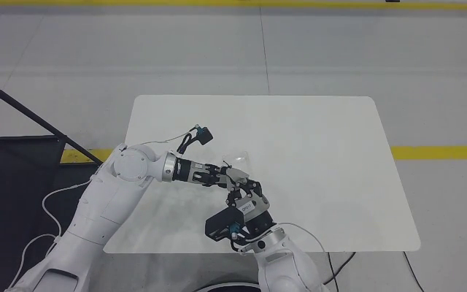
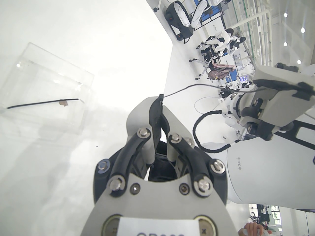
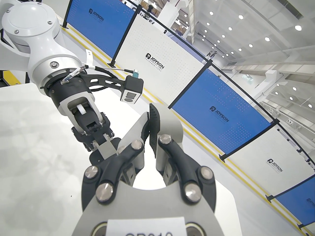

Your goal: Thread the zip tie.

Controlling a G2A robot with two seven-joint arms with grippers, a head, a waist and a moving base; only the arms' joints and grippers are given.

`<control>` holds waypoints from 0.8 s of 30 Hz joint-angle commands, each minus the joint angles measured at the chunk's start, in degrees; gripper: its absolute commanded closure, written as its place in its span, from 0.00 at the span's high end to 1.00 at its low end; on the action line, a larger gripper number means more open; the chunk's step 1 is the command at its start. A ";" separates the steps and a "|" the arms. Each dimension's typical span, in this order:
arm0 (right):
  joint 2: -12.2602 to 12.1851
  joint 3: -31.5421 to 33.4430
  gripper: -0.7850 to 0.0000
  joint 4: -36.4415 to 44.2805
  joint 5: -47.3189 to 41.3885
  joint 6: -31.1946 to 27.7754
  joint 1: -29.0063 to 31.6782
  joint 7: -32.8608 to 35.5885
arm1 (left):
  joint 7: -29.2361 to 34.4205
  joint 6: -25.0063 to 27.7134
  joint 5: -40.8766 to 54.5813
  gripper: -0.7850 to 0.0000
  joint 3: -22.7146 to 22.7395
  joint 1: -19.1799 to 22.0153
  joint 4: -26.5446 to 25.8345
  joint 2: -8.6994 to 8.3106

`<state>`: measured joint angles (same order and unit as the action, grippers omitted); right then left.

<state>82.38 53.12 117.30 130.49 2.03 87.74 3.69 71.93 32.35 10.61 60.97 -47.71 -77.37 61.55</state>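
White worktop (image 1: 328, 160) carries one clear plastic box (image 2: 82, 82), and there are two black zip ties. One zip tie (image 2: 187, 88) hangs in the air between the two pincers. Its head pokes out at the tip of the left pincer (image 2: 159, 105), whose pads are pressed together on it. The thin strap arcs across into the narrow slit between the fingers of the right pincer (image 3: 151, 124), which are also closed tight. The second zip tie (image 2: 37, 103) lies flat inside the box, with a small brownish scrap (image 2: 63, 103) on it. In the top view the two pincers meet just beside the box, toward the robot's edge of the worktop.
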 commanded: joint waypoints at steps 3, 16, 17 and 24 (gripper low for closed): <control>-0.22 0.13 0.00 0.18 0.78 -2.04 0.02 -0.46 | 0.00 0.00 0.00 0.00 0.00 0.00 0.00 0.00; -1.08 1.85 0.00 1.65 1.32 -7.36 1.03 -1.53 | -2.64 -1.20 -2.10 0.00 0.20 -1.65 -2.81 -0.43; -1.14 1.93 0.00 1.72 1.44 -7.66 1.09 -1.45 | -2.70 -1.20 -2.20 0.00 0.22 -1.70 -2.92 -0.47; -1.48 2.48 0.00 2.22 1.43 -9.64 1.39 -1.02 | -3.40 -0.42 -2.80 0.00 0.37 -1.99 -3.43 -0.76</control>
<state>80.94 55.57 119.51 131.96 -7.13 89.13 2.60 68.64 31.71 7.92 61.29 -49.65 -80.76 60.84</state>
